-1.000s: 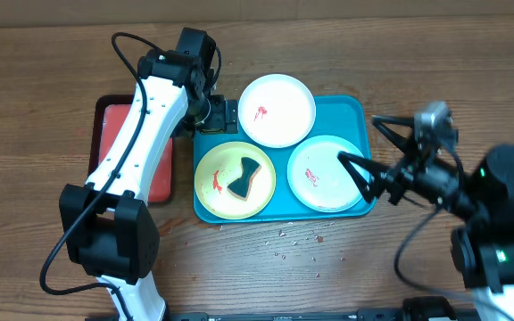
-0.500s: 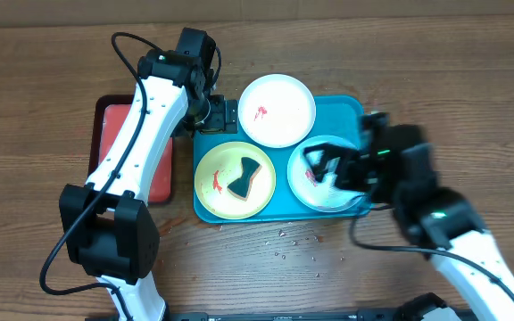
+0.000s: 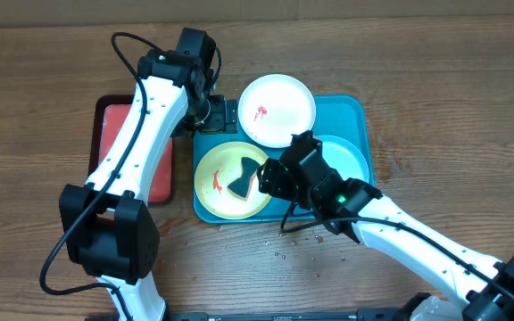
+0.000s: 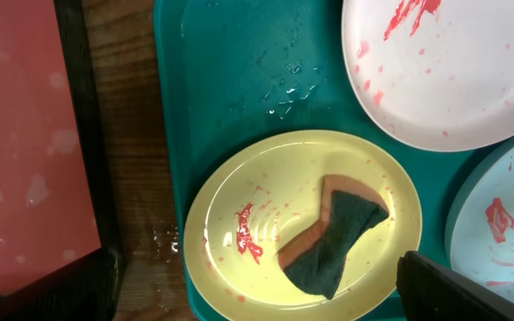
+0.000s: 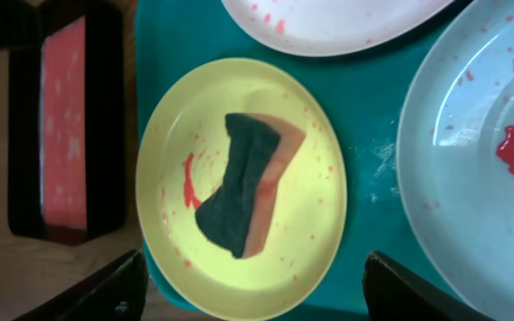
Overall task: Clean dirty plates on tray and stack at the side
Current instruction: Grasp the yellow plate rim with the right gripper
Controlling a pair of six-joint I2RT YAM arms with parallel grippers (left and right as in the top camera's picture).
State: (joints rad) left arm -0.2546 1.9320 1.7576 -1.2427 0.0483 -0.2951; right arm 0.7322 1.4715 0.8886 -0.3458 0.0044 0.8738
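Lime-green round plastic plate point(image 3: 214, 183), lower left in the turquoise rectangular plastic tray point(image 3: 351, 111), carries a dark sponge point(image 3: 244, 178) lying top to bottom in the overhead frame. Right tool point(image 3: 266, 176) hovers just right of it, spread wide, empty; left tool point(image 3: 211, 111), likewise spread and empty, sits farther up.

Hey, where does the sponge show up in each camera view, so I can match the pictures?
Overhead: the sponge lies on the lime-green plate, just left of centre.
Left wrist: lower centre-right, on the same plate.
Right wrist: centre-left, on that plate.
Shared landmark: the plate's red sauce smear, beside the sponge.
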